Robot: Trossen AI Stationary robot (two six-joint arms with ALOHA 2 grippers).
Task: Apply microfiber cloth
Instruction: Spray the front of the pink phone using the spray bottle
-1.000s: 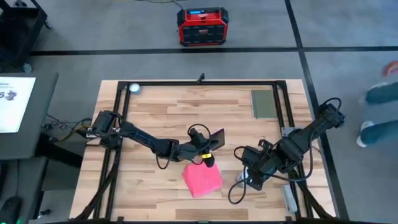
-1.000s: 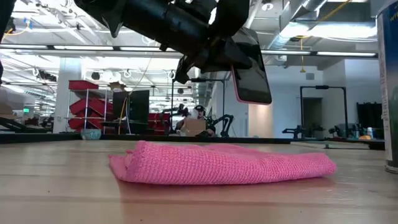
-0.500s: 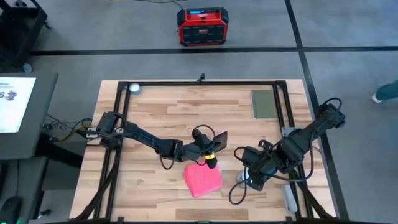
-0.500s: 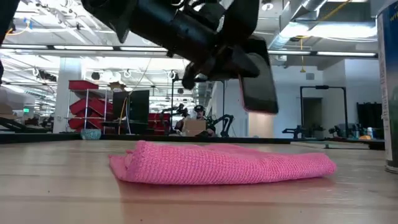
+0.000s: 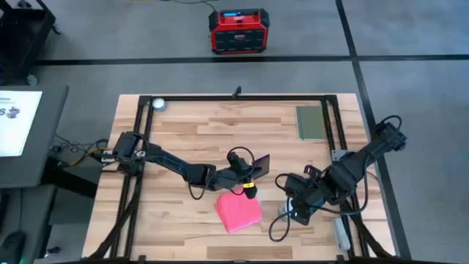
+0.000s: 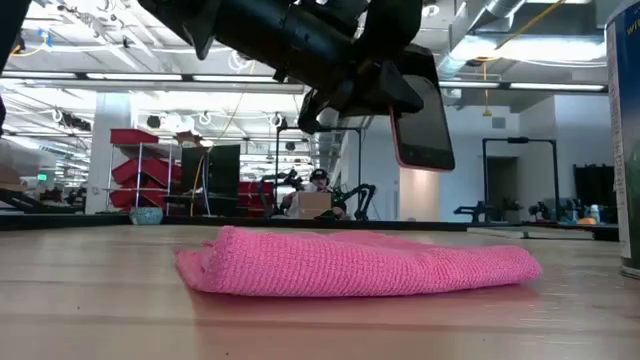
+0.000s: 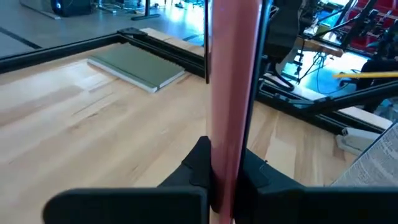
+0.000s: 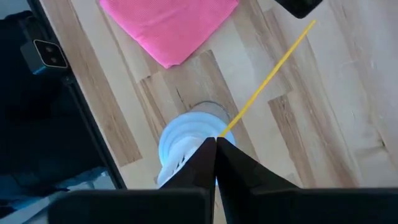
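Note:
The pink microfiber cloth (image 5: 238, 211) lies folded and flat on the wooden table near the front middle; it also shows in the low view (image 6: 360, 265) and the right wrist view (image 8: 168, 25). My left gripper (image 5: 245, 180) is shut on a pale-pink, black-faced phone (image 6: 425, 125), which is in the air just beyond the cloth. My right gripper (image 5: 289, 209) is shut over the white top of a printed spray can that stands to the right of the cloth. A thin yellow strand (image 8: 267, 78) runs off from its fingertips. My left gripper pinches the phone's end (image 7: 227, 168) between its two fingers, one on each broad face. In the left wrist view the phone shows edge-on and reaches away past the fingertips. It is tilted and lifted clear of the cloth and table. My right gripper: I cannot tell whether its shut fingers touch the can's top (image 8: 186, 140).
An olive-green pad (image 5: 309, 122) lies at the far right of the table. A small pale-blue bowl (image 5: 158, 103) sits in the far left corner. Black frame rails (image 5: 220, 97) border the tabletop. A red box (image 5: 238, 31) stands on the floor beyond.
My left gripper has carried the phone a little toward the table's right edge, still clear above the cloth, and tipped it slightly. The cloth and my right gripper have stayed where they were.

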